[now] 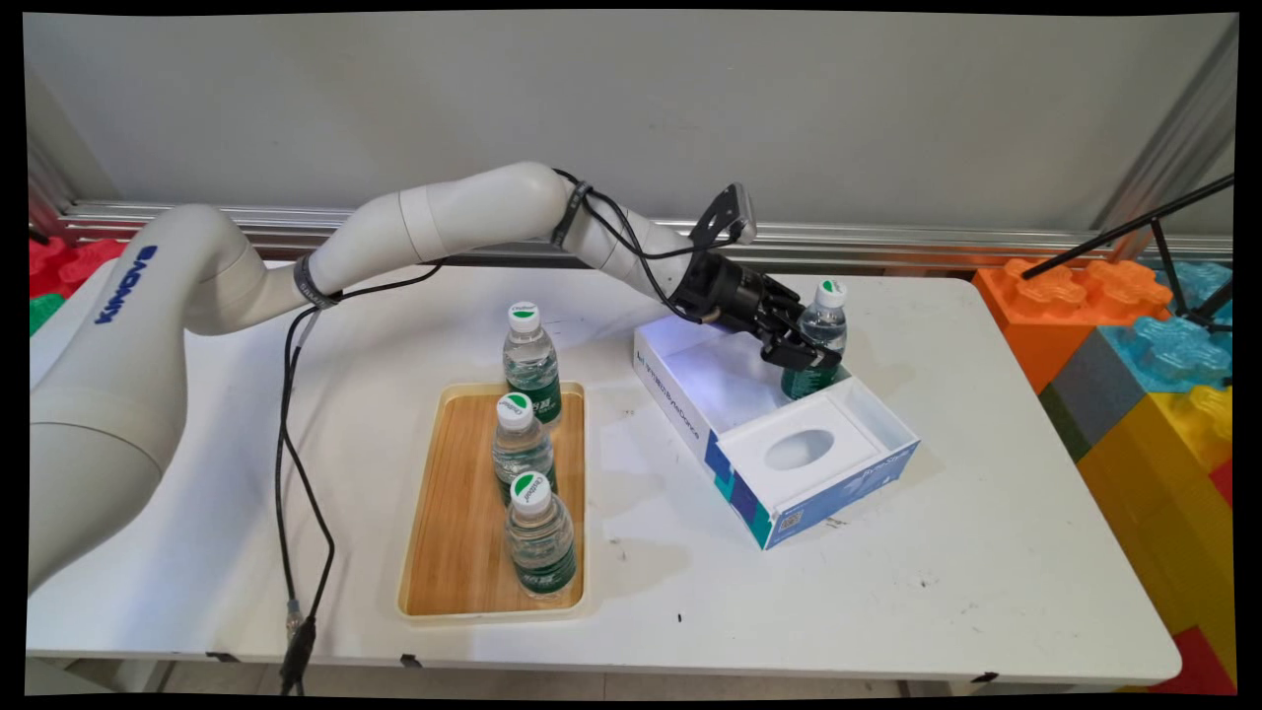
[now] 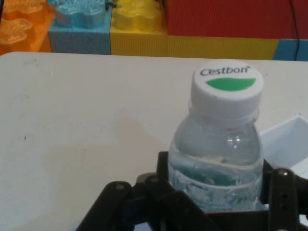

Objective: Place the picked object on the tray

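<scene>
The black end effector [image 1: 810, 353] clenches a clear ribbed plastic bottle [image 1: 818, 340] — white cap, green label — standing upright in the open white cardboard box [image 1: 779, 449] on the matte white desk [image 1: 986, 513].

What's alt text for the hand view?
The gripper is shut on a water bottle with a white Cestbon cap, over a white table. Orange, blue, yellow and red blocks line the far edge.

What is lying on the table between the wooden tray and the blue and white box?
Nothing: in the main view, only bare white table separates the wooden tray from the box.
</scene>
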Robot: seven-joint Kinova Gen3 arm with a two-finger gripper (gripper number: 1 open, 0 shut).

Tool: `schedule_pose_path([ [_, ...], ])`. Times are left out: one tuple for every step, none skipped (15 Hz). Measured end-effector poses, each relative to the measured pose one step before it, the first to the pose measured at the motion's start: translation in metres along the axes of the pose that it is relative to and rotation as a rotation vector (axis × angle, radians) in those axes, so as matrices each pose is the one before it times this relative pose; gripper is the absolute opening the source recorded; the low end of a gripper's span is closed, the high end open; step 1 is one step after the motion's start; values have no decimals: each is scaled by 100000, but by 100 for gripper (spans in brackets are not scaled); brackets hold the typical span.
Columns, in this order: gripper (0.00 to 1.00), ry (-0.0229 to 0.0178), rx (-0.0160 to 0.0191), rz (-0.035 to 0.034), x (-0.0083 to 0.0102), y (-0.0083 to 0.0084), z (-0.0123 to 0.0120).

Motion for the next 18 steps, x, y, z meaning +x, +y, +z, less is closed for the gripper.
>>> schedule_pose_path([
  [0,50,-71,23,-7,33,16],
  [0,71,-123,36,-1,50,35],
  [0,56,-39,-1,-4,32,-17],
  [0,72,-122,-11,7,42,-4],
  [0,105,-69,-55,-1,66,-88],
  [0,90,-61,-40,34,77,-125],
  [0,64,-26,-87,20,62,-140],
  [0,34,-6,-24,34,49,-121],
  [0,80,10,-93,66,68,-199],
  [0,173,32,-66,132,84,-293],
  [0,209,37,-56,175,77,-298],
  [0,204,104,-35,157,62,-294],
  [0,244,132,-52,185,46,-315],
  [0,260,139,0,177,37,-276],
  [0,368,191,20,253,28,-347],
  [0,330,196,78,256,20,-351],
  [0,356,327,53,271,-3,-440],
  [0,191,194,77,155,-5,-298],
])
